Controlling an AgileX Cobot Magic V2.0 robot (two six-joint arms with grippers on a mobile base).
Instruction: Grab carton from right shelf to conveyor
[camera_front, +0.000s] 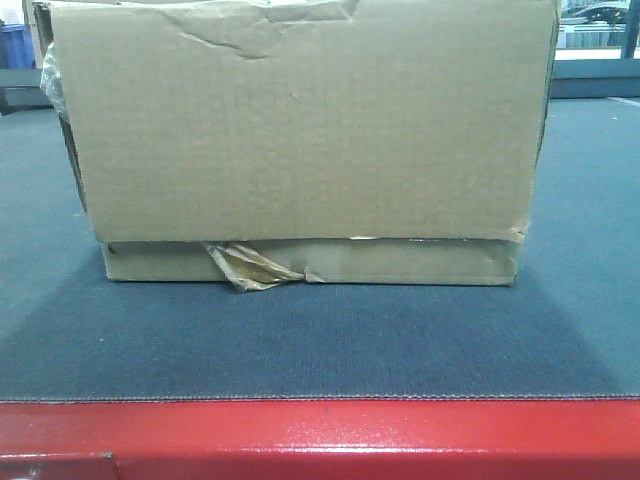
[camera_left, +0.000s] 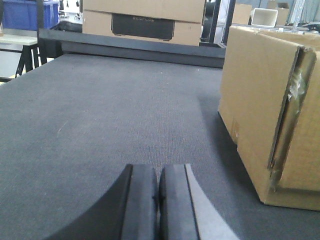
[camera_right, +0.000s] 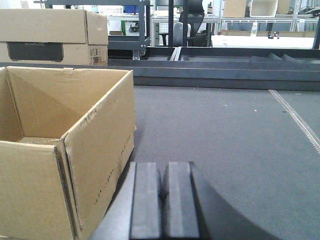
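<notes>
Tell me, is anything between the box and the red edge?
No, only bare conveyor belt separates the carton from the red edge, seen in the front view.

Brown carton (camera_front: 300, 130); grey, red-edged conveyor (camera_front: 320, 340).

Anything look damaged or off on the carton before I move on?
Yes: the carton on the conveyor has a dented, creased top edge, and a tuft of torn tape hangs loose from its bottom seam.
</notes>
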